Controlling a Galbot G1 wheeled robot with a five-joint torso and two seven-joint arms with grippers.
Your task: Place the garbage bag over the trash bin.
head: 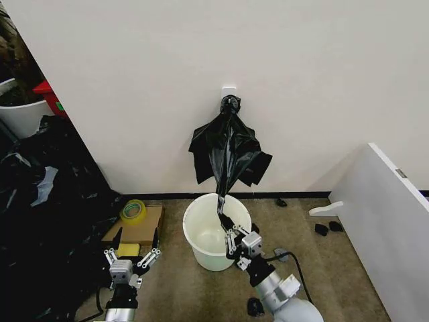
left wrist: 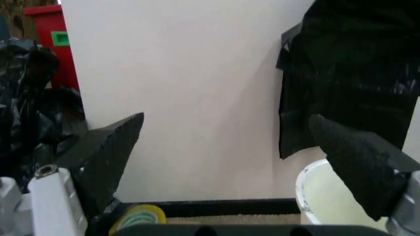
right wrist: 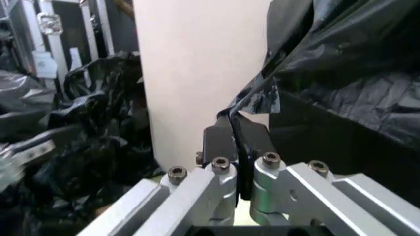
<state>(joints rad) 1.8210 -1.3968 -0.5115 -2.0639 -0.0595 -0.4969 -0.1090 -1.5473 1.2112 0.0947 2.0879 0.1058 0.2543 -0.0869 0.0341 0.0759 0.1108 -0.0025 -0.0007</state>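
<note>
With the right gripper [head: 231, 236] pinching the thin glossy black garbage bag's [head: 226, 151] tail over the round white plastic trash bin's [head: 194, 235] rim, and the left gripper [head: 133, 257] wide open beside the bin, the pull should probably be slow and straight down, so the film neither tears nor slips.

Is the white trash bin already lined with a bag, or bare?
Bare. The trash bin shows white walls inside; the garbage bag hangs above it, its strand pinched by the right gripper.
</note>
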